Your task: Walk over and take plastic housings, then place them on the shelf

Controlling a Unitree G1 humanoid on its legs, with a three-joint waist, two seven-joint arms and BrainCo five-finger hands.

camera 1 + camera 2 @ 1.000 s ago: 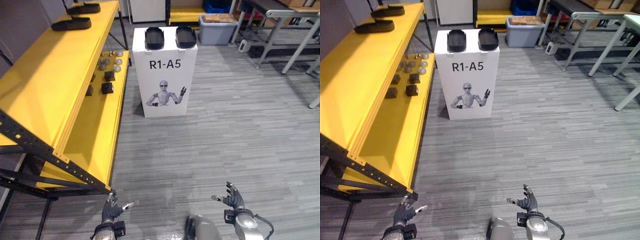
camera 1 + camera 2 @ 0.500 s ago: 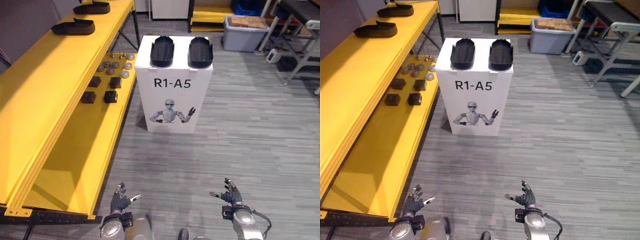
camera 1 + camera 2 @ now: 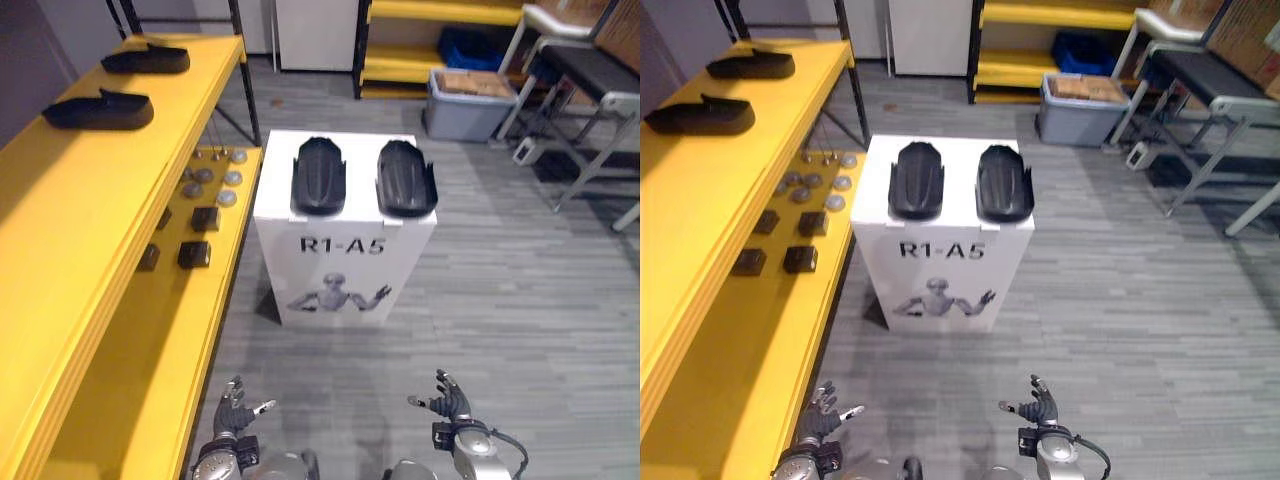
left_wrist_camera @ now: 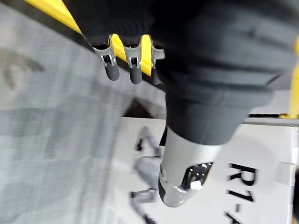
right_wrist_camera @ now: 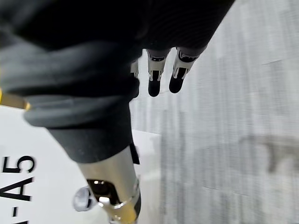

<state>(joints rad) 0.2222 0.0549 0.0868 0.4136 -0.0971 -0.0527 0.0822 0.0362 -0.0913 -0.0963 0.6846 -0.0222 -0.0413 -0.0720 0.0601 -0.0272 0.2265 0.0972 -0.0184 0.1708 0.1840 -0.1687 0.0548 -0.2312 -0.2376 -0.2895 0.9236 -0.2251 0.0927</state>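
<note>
Eye views: left housing (image 3: 320,176) and right housing (image 3: 406,178) lying side by side atop white box (image 3: 345,275), beside yellow shelf (image 3: 90,230); left hand (image 3: 233,415) and right hand (image 3: 452,405) low, spread, empty.
Left wrist view: fingers (image 4: 111,70) loosely straight, holding nothing.
Right wrist view: fingers (image 5: 154,84) relaxed, likewise empty.

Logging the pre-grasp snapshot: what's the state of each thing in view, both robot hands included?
left robot hand: open, empty, low over the floor
right robot hand: open, empty, low over the floor
left housing: flat on the white box, untouched
right housing: flat beside it, apart, untouched
near shelf housing: resting on the yellow shelf, top level
far shelf housing: same level, farther back
</note>
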